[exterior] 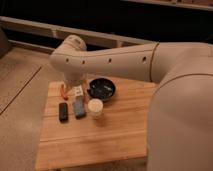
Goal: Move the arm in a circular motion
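— Starting from the gripper (76, 90), where is it sitting?
— It is hanging at the lower end of the very large cream-white robot arm (115, 60), high above the back left part of the pale wooden plank table (120, 137). The wrist is covering it from above, so I cannot tell whether it is released or clenched.
— What is lying around it?
— I am counting six things, one of each. One small orange-red object (63, 91) is lying just left of the gripper, and one round black bowl (101, 89) is sitting just right of it. One white cup (95, 107) is standing upright in front of the bowl. One blue rectangular block (79, 107) is lying beside the cup, with one black rectangular block (63, 111) near its left side and one small white box behind it.
— And how is the arm posing?
— Its thick, rounded tube segments are reaching in from the right and running leftward above the table's far edge. They are bending at a bulbous joint over the back left corner and dropping toward the tabletop. One row of four small dark holes is showing along the side. The broad nearest segment is filling the right of the view, covering the table's right end.
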Controlling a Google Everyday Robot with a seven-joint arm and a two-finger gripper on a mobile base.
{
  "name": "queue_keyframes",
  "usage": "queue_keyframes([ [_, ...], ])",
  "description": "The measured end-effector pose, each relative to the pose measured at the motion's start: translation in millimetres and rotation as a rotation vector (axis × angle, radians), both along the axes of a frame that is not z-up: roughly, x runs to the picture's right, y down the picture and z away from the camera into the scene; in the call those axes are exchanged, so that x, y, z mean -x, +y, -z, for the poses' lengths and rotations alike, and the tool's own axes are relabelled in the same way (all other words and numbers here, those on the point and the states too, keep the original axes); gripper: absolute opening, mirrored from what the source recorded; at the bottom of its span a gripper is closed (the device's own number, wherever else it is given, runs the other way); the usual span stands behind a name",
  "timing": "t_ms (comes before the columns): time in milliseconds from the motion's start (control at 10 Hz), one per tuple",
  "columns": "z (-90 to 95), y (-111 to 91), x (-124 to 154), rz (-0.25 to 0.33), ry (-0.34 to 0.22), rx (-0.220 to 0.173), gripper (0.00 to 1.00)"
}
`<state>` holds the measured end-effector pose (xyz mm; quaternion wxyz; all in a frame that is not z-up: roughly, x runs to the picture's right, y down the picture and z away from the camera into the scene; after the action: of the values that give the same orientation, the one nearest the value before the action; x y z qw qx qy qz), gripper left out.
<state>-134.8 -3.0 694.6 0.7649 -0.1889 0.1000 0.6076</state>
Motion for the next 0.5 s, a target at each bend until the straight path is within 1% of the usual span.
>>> queue_keyframes([
  [100,-4.2,-2.0,-4.1,0.009,0.022,0.003,0.65],
  [200,-11.9,-6.7,-8.3,0.027,0.059,0.006,0.65],
  [300,-21.4,-13.1,-8.6,0.055,0.094,0.014,0.65],
  [400,-29.5,-18.7,-11.6,0.066,0.116,0.024,0.65],
  [500,-42.2,-29.5,-16.3,0.07,0.134,0.036,0.65],
])
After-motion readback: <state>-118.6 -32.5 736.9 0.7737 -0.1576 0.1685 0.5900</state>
